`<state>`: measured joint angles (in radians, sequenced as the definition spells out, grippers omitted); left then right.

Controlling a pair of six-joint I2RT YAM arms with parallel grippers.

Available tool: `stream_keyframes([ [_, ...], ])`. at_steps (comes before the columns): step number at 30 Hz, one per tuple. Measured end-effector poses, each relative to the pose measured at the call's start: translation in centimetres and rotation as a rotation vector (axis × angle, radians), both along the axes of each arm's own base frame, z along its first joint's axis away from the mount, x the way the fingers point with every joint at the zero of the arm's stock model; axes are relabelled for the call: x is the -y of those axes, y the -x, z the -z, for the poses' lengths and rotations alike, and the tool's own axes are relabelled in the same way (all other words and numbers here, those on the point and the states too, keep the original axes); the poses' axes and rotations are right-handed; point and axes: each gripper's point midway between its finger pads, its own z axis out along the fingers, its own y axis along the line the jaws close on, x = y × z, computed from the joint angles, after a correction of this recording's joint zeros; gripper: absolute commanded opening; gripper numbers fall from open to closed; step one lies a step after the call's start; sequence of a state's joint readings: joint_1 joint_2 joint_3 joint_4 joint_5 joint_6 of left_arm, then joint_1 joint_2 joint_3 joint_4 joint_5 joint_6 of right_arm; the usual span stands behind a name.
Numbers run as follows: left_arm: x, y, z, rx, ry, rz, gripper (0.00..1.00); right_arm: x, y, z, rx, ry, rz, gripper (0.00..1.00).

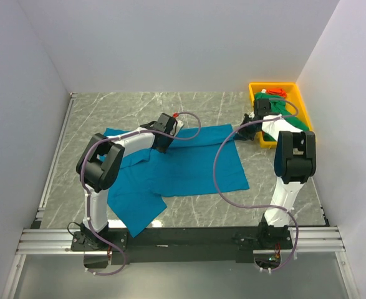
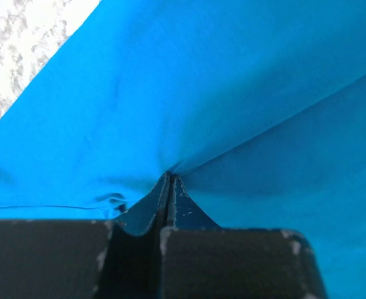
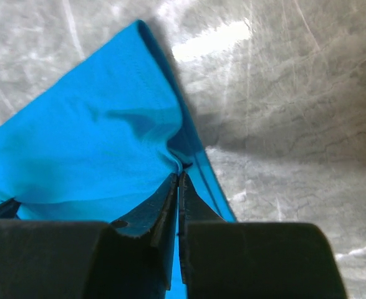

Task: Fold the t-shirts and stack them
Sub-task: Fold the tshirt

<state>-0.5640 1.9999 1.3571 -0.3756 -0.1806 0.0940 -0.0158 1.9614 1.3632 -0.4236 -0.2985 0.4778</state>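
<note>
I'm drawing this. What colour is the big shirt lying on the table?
The t-shirt is plain teal-blue, no pattern; the top external view shows it best.

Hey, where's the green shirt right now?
In the top view, the green shirt lies in the yellow bin at the table top's far right corner, just right of the spread blue shirt.
</note>
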Motion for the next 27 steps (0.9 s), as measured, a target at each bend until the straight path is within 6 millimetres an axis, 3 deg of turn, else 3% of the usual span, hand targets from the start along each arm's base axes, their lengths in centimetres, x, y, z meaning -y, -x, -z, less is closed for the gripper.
stream_keyframes([
  [7,0.0,0.0,0.0,-0.001,0.0,0.0,0.01,0.0,1.2,1.7,-0.078,0.005,-0.007,0.12],
  [24,0.0,0.0,0.1,-0.002,-0.002,-0.001,0.01,0.1,2.1,1.6,-0.119,0.014,-0.028,0.13],
  [27,0.0,0.0,0.1,-0.002,-0.002,-0.001,0.02,0.1,2.2,1.6,-0.123,0.014,-0.031,0.18],
])
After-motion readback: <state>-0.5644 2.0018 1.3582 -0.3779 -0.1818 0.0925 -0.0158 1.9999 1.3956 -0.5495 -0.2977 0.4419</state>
